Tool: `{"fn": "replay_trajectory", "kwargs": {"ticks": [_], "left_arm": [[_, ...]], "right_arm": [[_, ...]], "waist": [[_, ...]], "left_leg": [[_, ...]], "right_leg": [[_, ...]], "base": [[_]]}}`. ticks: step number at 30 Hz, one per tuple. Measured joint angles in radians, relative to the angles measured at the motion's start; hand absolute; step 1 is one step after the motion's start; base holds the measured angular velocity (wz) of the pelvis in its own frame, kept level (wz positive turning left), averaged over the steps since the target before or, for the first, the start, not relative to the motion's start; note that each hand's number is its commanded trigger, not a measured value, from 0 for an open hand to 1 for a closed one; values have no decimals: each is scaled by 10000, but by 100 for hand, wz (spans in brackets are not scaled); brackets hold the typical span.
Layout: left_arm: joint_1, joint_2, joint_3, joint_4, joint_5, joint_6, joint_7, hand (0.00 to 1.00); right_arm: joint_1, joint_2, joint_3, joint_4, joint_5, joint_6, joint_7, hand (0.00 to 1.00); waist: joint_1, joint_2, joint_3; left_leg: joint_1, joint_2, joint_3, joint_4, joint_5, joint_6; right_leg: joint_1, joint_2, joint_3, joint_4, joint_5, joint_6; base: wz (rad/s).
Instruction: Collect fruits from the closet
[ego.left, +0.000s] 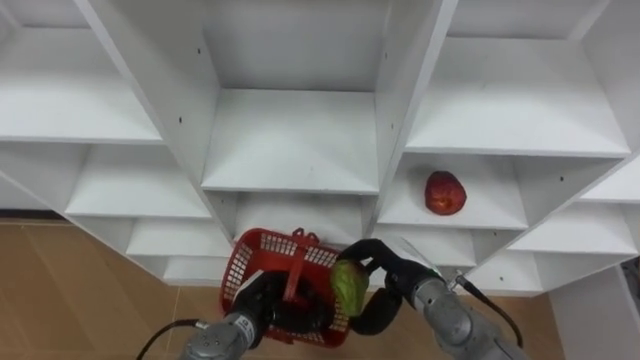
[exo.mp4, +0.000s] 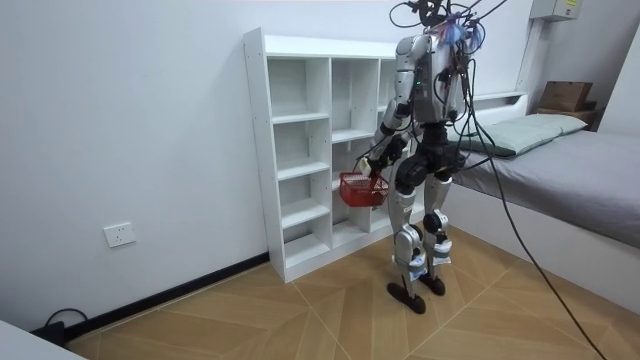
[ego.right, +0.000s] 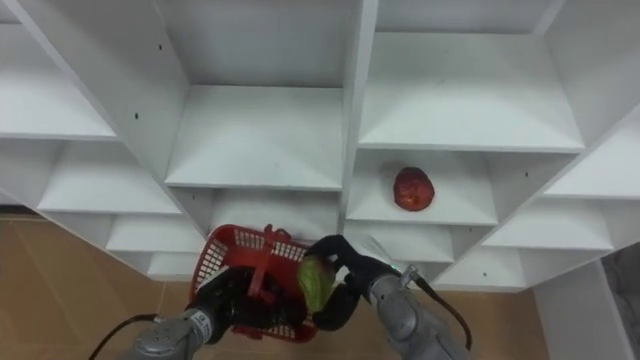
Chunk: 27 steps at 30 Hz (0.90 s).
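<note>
Green fruit (ego.left: 349, 287), gripped in the robot's right hand (ego.left: 392, 270), hangs at the 3 o'clock rim of a red basket (ego.left: 262, 245) as the humanoid stands upright on a wood floor (exo.mp4: 250, 320) laid in chevrons, facing a white closet (exo.mp4: 300, 150) of open cubbies set against a plain pale wall (exo.mp4: 130, 110). In the room view a bed (exo.mp4: 590, 180) with a grey cover and a pale pillow (exo.mp4: 530, 128) lies at 3 o'clock of the robot, and a white wall socket (exo.mp4: 119, 235) sits low at 9 o'clock of the closet. The closet's shelves are smooth, flat white boards, with small peg holes in the uprights. The basket is plastic latticework with an arched handle across its top; the left hand (ego.left: 265, 305) has its dark fingers curled around that handle, carrying the basket just before the lower shelves. The green fruit is roundish to oval, with a dull, faintly streaked skin. The right hand's fingers and thumb wrap it from 12 and 3 o'clock, so it is held in the hand rather than lying in the basket; whether it touches the rim cannot be told. A red fruit (ego.left: 445, 192), round and glossy, rests alone on a shelf in the column at 3 o'clock of the middle one, at 1 o'clock of the green fruit and well apart from both hands.
</note>
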<state>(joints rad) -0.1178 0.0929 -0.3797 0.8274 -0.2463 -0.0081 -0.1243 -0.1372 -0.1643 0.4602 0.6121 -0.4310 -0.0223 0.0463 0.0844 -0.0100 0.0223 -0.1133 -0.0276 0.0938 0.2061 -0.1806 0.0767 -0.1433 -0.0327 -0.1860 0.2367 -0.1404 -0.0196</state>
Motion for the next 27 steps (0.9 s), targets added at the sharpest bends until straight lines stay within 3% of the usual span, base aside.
{"fn": "replay_trajectory", "kwargs": {"ticks": [1,2,4,5,27], "left_arm": [[0,-21,-37,0,-47,-1,-3,100],[0,-23,-94,4,-142,0,-15,100],[0,-29,-137,44,-282,-1,-22,100],[0,-28,-154,60,-300,-1,-23,100],[-5,-105,-373,58,-366,18,-157,100]], "right_arm": [[-22,6,10,0,32,0,1,100],[-65,14,16,-3,43,0,1,91],[-129,34,17,-9,44,0,2,36],[-146,39,17,-10,45,0,3,0],[-341,137,288,-32,771,-1,148,0]], "waist": [[14,0,0],[17,3,2],[19,10,1],[19,15,0],[-28,111,-4]], "left_leg": [[0,0,-5,-1,0,0],[0,0,-7,-1,0,0],[0,0,-7,0,0,0],[0,0,-7,0,0,0],[-123,-2,10,10,4,1]], "right_leg": [[4,-12,-97,1,0,0],[6,-13,-104,1,0,0],[8,-13,-104,1,0,0],[9,-13,-104,1,0,0],[-115,-21,-76,-1,0,0]], "base": [[0],[0],[0],[0],[0]]}}
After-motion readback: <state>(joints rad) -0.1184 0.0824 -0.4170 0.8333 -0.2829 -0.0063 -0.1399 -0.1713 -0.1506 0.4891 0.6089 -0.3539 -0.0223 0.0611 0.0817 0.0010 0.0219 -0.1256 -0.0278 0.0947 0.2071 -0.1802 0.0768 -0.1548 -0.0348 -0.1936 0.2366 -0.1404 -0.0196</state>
